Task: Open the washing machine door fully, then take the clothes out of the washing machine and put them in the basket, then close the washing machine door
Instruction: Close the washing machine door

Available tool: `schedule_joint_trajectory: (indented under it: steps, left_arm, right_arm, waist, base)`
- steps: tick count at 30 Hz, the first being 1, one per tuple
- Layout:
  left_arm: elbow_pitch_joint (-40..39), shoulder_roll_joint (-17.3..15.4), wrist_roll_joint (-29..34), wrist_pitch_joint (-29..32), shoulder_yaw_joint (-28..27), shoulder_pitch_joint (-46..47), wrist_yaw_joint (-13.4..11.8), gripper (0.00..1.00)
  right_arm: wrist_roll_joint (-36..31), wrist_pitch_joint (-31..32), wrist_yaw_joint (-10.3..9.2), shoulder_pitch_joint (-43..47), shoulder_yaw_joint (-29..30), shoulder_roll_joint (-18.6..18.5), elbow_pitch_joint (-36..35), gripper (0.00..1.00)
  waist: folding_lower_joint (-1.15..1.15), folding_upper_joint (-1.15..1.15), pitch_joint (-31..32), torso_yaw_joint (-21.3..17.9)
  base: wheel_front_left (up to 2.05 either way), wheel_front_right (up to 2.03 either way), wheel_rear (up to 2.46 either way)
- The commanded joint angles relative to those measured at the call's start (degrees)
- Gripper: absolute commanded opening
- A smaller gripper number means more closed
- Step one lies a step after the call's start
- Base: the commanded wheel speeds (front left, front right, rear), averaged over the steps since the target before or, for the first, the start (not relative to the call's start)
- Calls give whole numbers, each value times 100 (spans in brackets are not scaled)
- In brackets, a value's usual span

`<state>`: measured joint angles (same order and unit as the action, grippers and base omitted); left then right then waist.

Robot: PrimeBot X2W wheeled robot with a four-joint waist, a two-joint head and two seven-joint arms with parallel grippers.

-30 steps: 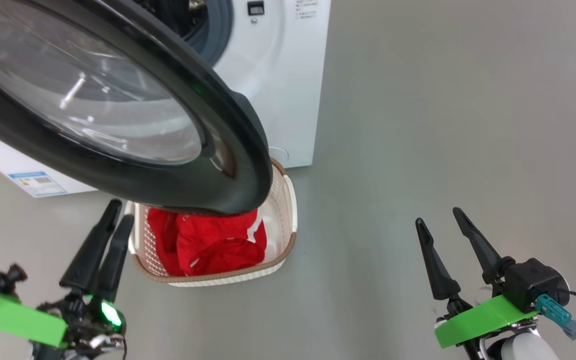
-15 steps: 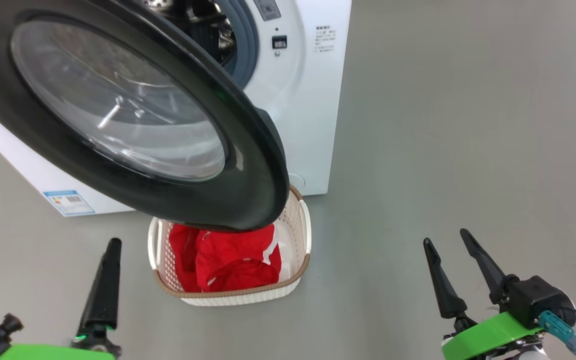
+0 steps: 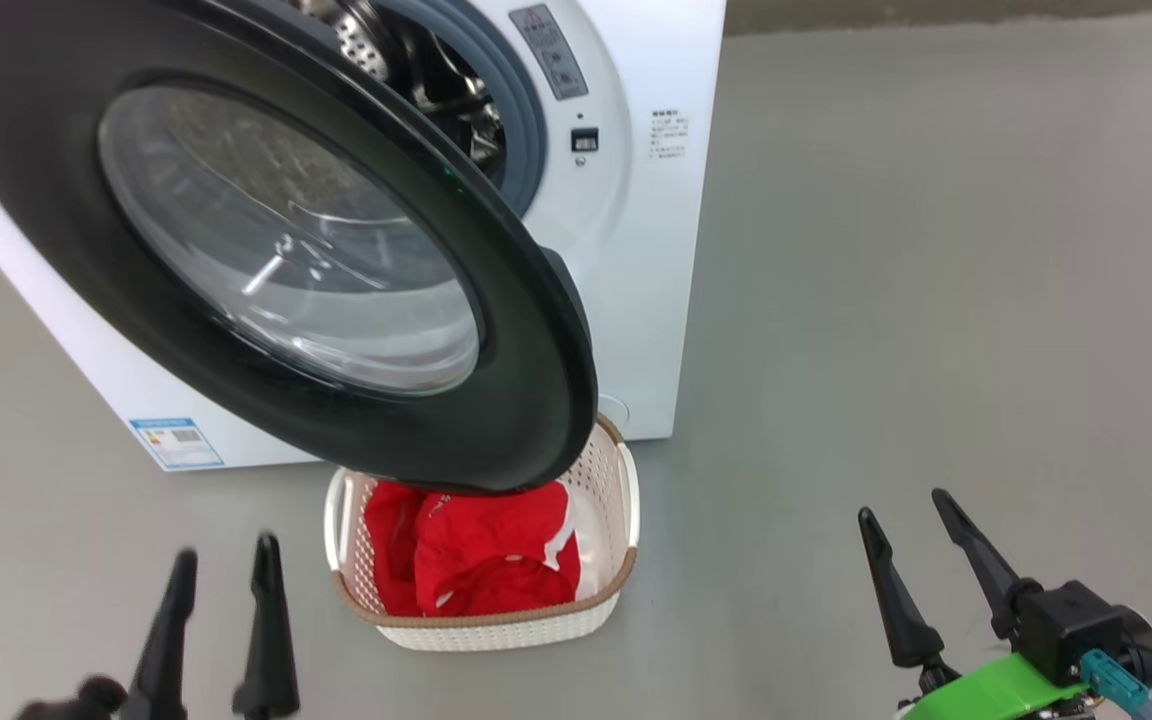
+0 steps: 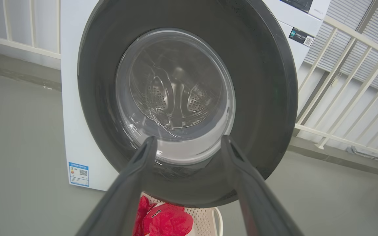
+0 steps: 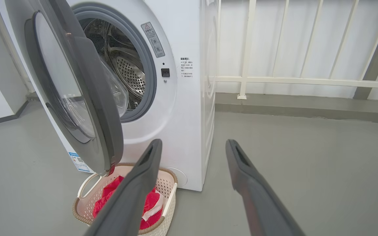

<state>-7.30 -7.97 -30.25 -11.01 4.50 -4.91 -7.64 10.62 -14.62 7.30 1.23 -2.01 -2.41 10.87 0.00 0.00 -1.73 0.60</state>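
The washing machine door (image 3: 496,300) stands partly open, its black rim and glass bowl hanging over the basket (image 3: 496,625). The red clothes (image 3: 481,560) lie inside that basket, in front of the white washing machine (image 3: 656,230). The steel drum (image 5: 126,68) shows behind the door, with no clothes visible in it. My left gripper (image 3: 224,565) is open at the lower left, left of the basket and pointing at the door glass (image 4: 176,95). My right gripper (image 3: 906,505) is open at the lower right, well clear of the machine. Both hold nothing.
Grey floor (image 3: 936,300) stretches wide to the right of the machine. A white railing (image 5: 307,80) and wall run behind it. A blue label sticker (image 3: 176,442) sits low on the machine's front.
The camera has tilted up, so machine and basket sit lower in the picture. My left gripper has dropped lower in the frame and now shows both fingers apart. The right one has barely shifted.
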Motion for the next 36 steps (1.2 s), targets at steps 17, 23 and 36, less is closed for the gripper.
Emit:
schedule_joint_trajectory:
  steps: [17, 23, 36]
  left_arm:
    - [250, -413, 1224, -95, 454, -431, -374, 100]
    - [309, -401, 1261, -94, 535, -451, -400, 100]
    - [313, -400, 1271, -112, 564, -439, -481, 100]
  right_arm:
    - [-66, -38, 19, 381, -42, -47, -96, 100]
    - [-83, -26, 19, 414, -67, -47, -101, 100]
    - [-60, -15, 19, 429, -27, -47, -121, 100]
  waist:
    - [0, 0, 310, 123]
    - [0, 0, 320, 90]
    - [0, 0, 326, 38]
  base:
    - [0, 0, 0]
    - [0, 0, 0]
    - [0, 0, 0]
